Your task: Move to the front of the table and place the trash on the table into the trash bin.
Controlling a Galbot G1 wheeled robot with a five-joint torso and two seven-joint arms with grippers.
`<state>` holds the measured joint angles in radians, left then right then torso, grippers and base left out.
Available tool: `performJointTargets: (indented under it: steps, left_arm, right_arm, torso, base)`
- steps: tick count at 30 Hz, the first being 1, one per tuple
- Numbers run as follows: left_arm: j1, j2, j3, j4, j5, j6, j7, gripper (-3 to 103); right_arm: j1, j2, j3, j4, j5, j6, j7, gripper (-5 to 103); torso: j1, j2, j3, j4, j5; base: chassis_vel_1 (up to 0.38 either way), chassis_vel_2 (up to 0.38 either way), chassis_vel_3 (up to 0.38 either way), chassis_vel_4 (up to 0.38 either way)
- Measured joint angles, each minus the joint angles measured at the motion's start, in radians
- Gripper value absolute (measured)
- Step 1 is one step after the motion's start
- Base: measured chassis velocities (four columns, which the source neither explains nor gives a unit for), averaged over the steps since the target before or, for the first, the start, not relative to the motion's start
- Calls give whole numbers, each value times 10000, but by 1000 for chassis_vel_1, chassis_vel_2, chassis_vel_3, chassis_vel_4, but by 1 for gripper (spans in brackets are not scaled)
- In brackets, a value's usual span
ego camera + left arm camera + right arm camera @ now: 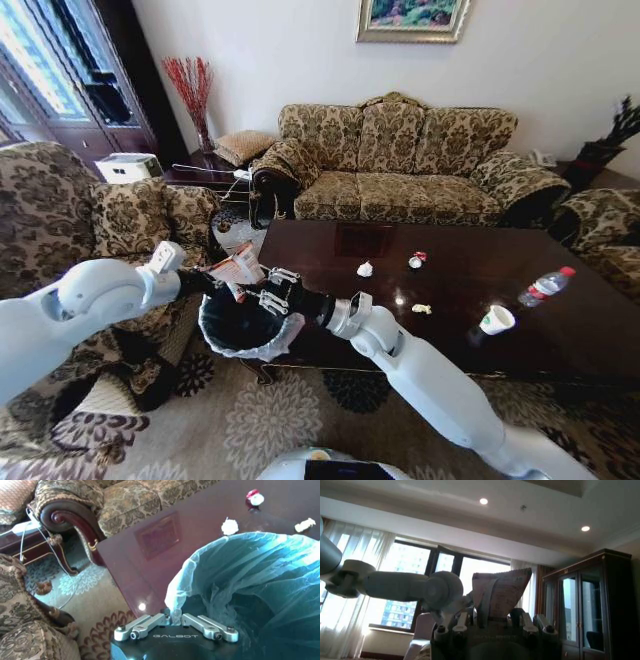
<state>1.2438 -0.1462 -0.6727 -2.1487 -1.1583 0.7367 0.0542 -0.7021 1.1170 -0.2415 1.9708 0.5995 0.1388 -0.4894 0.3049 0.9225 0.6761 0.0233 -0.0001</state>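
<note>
1. From the head view I see the left gripper (196,283) at the far left rim of the small round black bin lined with a translucent whitish bag (240,330), which stands off the near left corner of the glossy dark brown wooden surface with gilt trim (460,300).
2. In the left wrist view the left gripper (176,619) has its jaws pressed together on a fold of the bag liner at the bin's rim (220,573).
3. The right gripper (272,292) hangs over the bin's mouth, just beside the left one.
4. Its jaws are opening around a flat snack wrapper, orange-and-white printed (238,268); in the right wrist view the wrapper (501,592) stands upright between the jaws of the right gripper (491,624).
5. I cannot make out anything lying inside the bin; its interior looks dark.
6. Still on the surface: a crumpled white paper ball (365,268) and a red-and-white scrap (417,260) toward the far side, a small yellowish bit (421,309) nearer me, a white paper cup (496,320) near the front edge, and a clear red-capped water bottle (545,286) lying on the right.
</note>
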Motion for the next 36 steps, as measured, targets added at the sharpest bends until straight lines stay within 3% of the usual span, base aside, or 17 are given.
performJointTargets:
  steps: [4,7,10,11,13,14,17,20,22,24,30,36]
  left_arm:
    - [0,-73,-31,-47,-48,0,-28,0]
    - [91,-129,-183,-77,-184,-1,-64,0]
    - [231,-138,-360,-103,-259,-1,-71,0]
    - [458,-106,-605,-108,-274,-1,-78,0]
    - [696,-29,-870,-118,-309,-2,-71,0]
    - [881,56,-1113,-107,-338,-2,-63,0]
    - [956,109,-1295,-26,-372,-2,-61,0]
    - [892,80,-1490,209,-359,-3,-166,0]
    - [894,61,-1551,253,-341,-4,-183,0]
    - [1051,-201,-1990,317,-294,-4,-248,0]
    - [1090,-507,-2240,308,-255,-12,-343,0]
    - [1066,-751,-2240,146,-94,-12,-376,0]
  right_arm:
    - [-10,20,3,-11,-11,6,3,52]
    - [-10,53,-11,-26,-34,8,28,69]
    - [-20,79,-6,-46,-60,18,55,74]
    - [-55,90,12,-39,-91,52,132,85]
    - [-79,69,41,57,-111,80,293,85]
    - [-105,21,171,286,-119,55,640,95]
    - [-158,-12,538,564,-147,-92,1169,99]
    - [-485,-165,1696,1073,-305,-549,2809,100]
    - [-627,-247,1951,1160,-339,-674,3241,100]
    - [-1387,-490,2698,1260,-372,-967,4422,100]
    - [-3033,-542,3866,942,-551,-1085,5485,100]
    - [-3734,-190,4398,469,-688,-1051,5771,100]
  torso:
    - [0,0,0,0,3]
    - [0,0,0,0,2]
    - [0,0,0,1,1]
    - [0,0,0,1,0]
    - [0,0,0,1,0]
    - [0,0,0,2,1]
    - [0,0,0,1,2]
    - [0,0,0,2,1]
    - [0,0,0,1,0]
    - [1,0,0,-2,3]
    - [-1,1,-1,-3,0]
    - [0,0,0,3,1]
  base:
    - [0,0,0,0]
    - [0,0,0,0]
    - [0,0,0,0]
    - [0,0,0,0]
    - [0,0,0,0]
    - [0,0,0,0]
    - [0,0,0,0]
    - [0,0,0,0]
    - [0,0,0,0]
    - [0,0,0,0]
    - [0,0,0,0]
    - [0,0,0,0]
